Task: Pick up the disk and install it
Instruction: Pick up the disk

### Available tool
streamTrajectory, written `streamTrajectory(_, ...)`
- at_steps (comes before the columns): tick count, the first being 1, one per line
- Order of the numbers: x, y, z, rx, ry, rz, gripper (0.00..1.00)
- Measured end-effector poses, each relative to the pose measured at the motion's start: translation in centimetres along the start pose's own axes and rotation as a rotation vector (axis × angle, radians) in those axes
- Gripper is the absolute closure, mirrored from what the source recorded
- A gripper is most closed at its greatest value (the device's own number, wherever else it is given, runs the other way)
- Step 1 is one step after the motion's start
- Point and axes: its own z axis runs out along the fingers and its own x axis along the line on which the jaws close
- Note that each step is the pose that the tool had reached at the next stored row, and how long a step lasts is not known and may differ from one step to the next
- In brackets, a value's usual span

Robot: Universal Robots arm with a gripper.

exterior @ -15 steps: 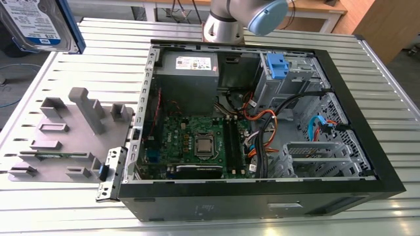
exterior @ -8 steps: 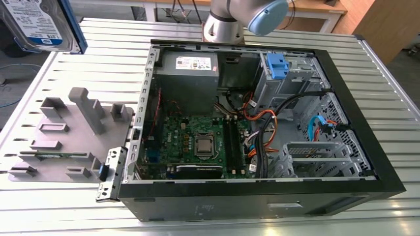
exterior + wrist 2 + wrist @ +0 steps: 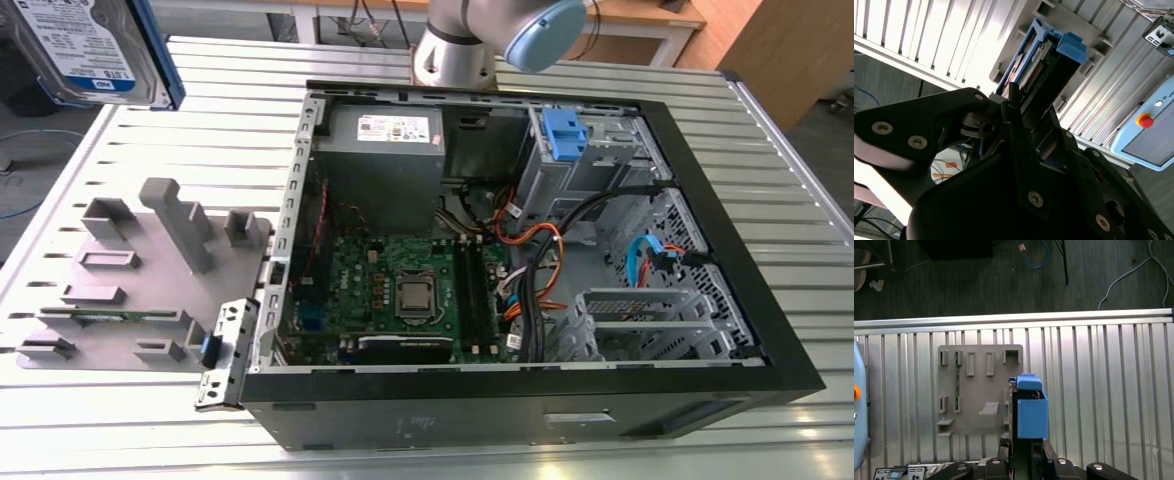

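Disk up! The gripper [image 3: 1026, 447] has its fingers pinching the disk [image 3: 1031, 412] at one end, holding it in the air above the grey holder [image 3: 979, 390] near the table's [image 3: 1114, 390] long edge. To my eye this carry needs a firm, level grip. The blue rails should be squared to the bay in the open computer case [image 3: 534, 420], well clear of the cables [image 3: 534, 250].

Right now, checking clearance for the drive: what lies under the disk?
In the first wrist view, the disk hangs over the grey slotted fixture plate on the slatted metal table. The plate's edge right beneath the disk is covered.
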Motion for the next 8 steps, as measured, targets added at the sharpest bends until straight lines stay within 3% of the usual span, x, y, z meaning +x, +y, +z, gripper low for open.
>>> streamTrajectory(4, -0.01, -0.11, 0.00, 0.0001, 0.0000, 0.000, 0.65)
streamTrajectory(6, -0.04, -0.65, -0.02, 0.0000, 0.0001, 0.000, 0.65)
streamTrajectory(8, -0.04, -0.67, -0.01, 0.0000, 0.0000, 0.000, 0.65)
